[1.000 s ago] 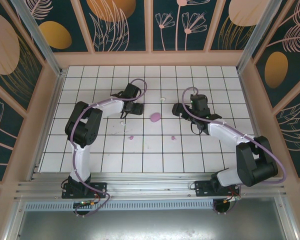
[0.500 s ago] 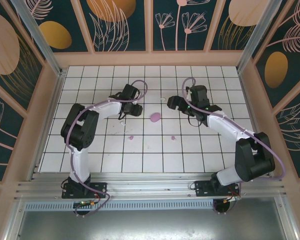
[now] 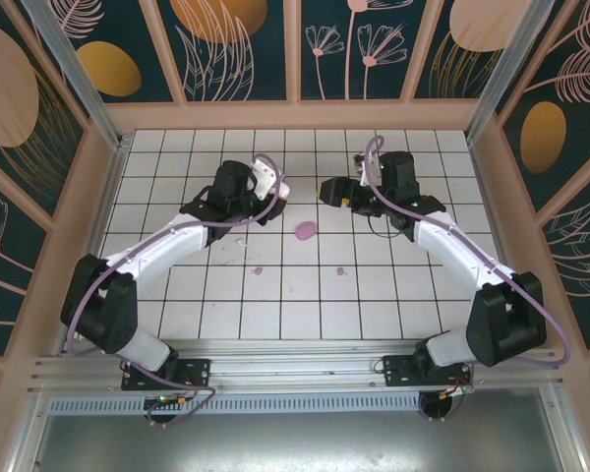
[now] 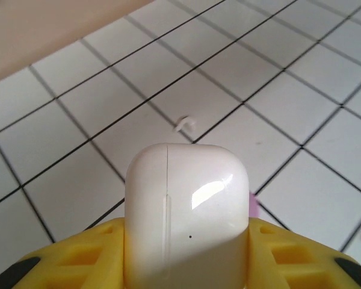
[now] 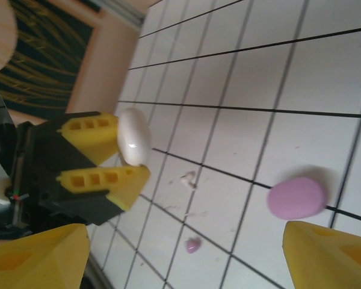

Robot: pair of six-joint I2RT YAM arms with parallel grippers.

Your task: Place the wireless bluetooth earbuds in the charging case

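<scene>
Left claw (image 3: 266, 190) is clamped on the white case (image 4: 186, 205), with a yellow finger squeezing each side. It looks held up off the tiles (image 4: 60, 174). Right claw (image 3: 334, 191) is spread wide with nothing in it, facing the case from close by. The lid seam looks shut to me, so I reckon the step in hand is popping that lid before any bud goes in.

The buds are all loose on the tiles:
- A white bud (image 4: 185, 124) sits just past the case.
- The other white bud (image 5: 188, 178) is near the left claw.
- A purple bud (image 5: 193, 245) is close to that one.
- The other purple bud (image 3: 341, 270) is well apart, over toward my right arm.

The purple case (image 5: 296, 197) lies on the tiles beside the claws.

How I'd play it: in the left wrist view the seam runs up the case between the two fingers, so one finger may be pressing on the lid half. If so, prying just fights my own grip, and I'd regrip on the body first. Then I'd bring one right fingertip in slowly at the seam edge and lever gently. The shell is glossy and rounded, so I'd guess it squirts out if pushed sideways. I'd push toward the left claw's palm, not across it.
</scene>
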